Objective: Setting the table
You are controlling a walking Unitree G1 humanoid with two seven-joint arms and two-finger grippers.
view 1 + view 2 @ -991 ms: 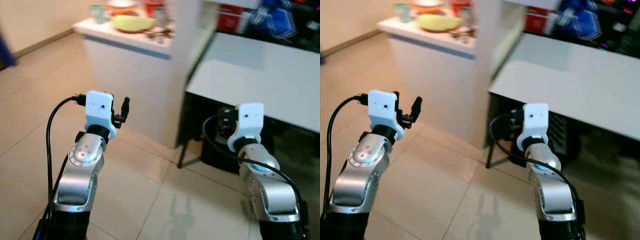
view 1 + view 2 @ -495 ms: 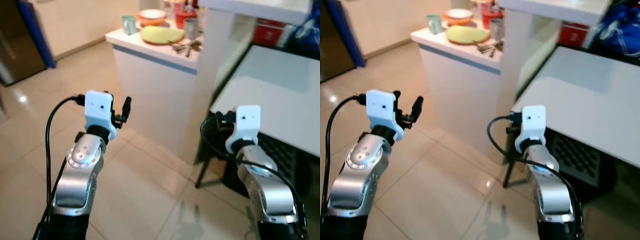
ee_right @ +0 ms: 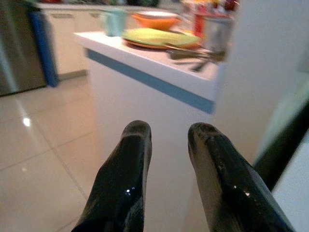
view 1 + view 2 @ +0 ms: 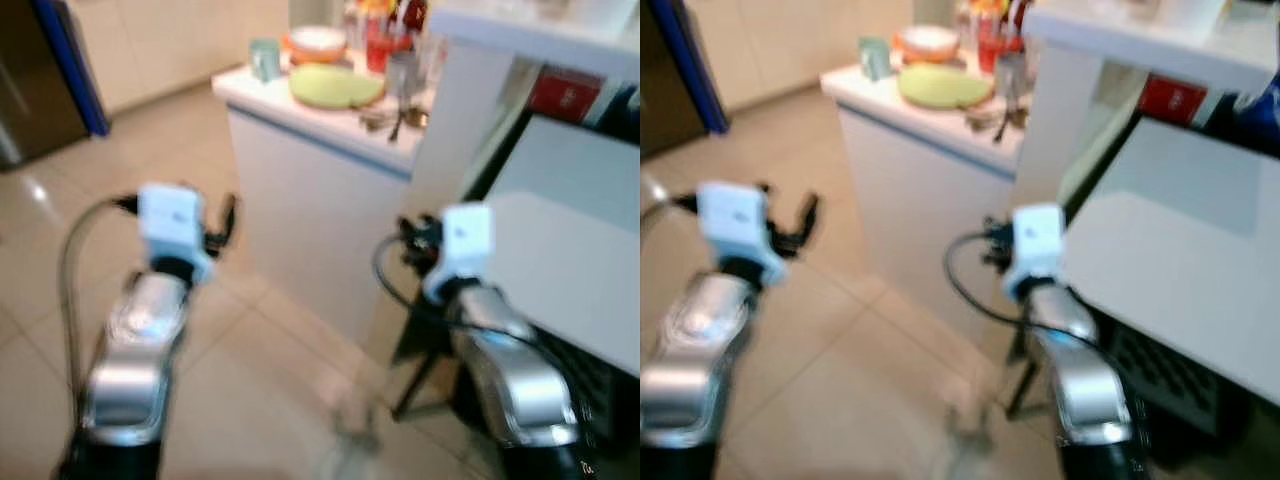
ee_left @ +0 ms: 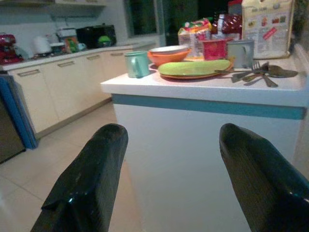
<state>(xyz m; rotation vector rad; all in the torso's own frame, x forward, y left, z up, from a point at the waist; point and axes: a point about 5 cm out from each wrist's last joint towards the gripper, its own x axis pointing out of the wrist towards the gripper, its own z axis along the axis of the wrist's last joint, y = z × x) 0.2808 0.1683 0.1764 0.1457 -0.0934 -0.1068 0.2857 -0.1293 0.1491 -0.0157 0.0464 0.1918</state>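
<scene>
The right gripper [image 3: 166, 140] shows as two shiny black fingers [image 3: 123, 183] with a small gap between them, holding nothing. They point at a white counter [image 3: 159, 87] with a blue stripe under its top edge. On the counter sit a green plate [image 3: 157, 36], an orange bowl [image 3: 157, 20] behind it, a pale green mug [image 3: 113, 21] and some cutlery [image 3: 193, 53] (all a bit blurry). The floor [image 3: 43, 145] has shiny pale tiles. A blue strip [image 3: 37, 46] stands far back.
</scene>
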